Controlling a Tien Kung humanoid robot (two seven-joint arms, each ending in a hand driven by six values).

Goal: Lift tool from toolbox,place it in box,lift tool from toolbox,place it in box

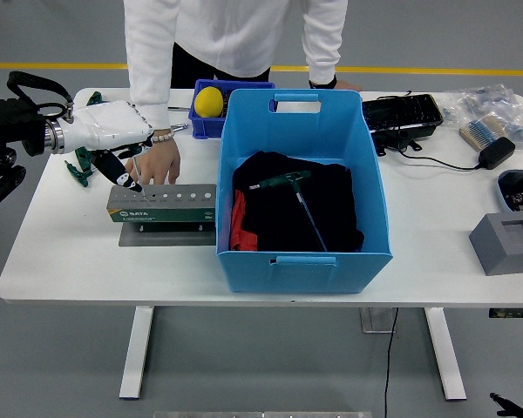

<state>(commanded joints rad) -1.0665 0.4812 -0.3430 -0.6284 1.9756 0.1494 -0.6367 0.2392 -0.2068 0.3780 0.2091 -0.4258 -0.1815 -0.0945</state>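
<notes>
Left hand [113,139] pinches a T-handle tool [122,181] over the toolbox rack [161,202]; person's hand [157,164] steadies the rack. Another T-handle wrench [298,198] lies in the blue box [303,258].

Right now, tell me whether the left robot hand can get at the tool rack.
Probably yes. The left robot hand already hovers at the tool rack's left end, though the person's hand rests just behind the rack and crowds the approach.
</notes>
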